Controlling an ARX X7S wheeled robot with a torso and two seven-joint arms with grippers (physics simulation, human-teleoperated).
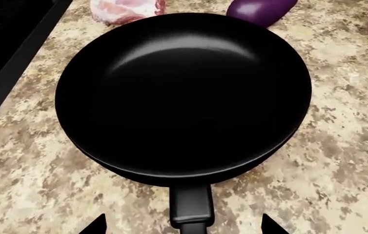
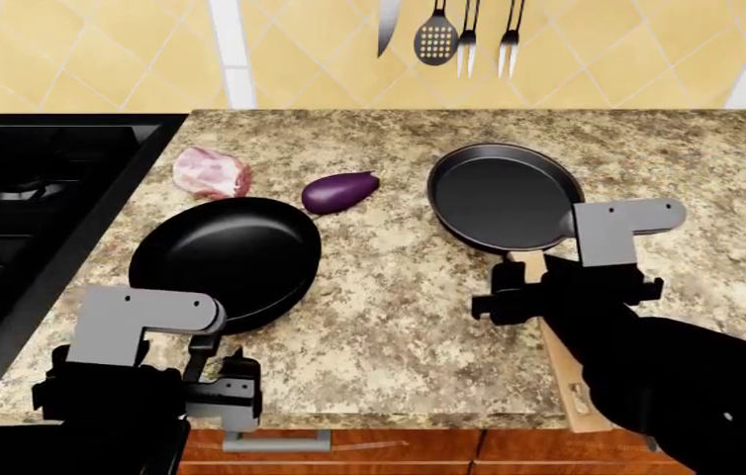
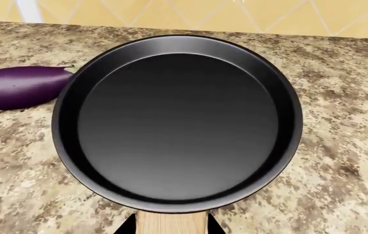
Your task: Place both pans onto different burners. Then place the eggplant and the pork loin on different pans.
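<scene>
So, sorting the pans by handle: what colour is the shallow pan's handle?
Light wood on the shallow pan's handle, clearest in the right wrist view.

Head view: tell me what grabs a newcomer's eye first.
Two black pans on the speckled counter: the deeper pan near the stove, the shallower pan to its right. Between them lies the purple eggplant, and behind the deeper pan the pink pork loin.

We find no text, label, brand, number or sign that can be read in any of the three views.
</scene>
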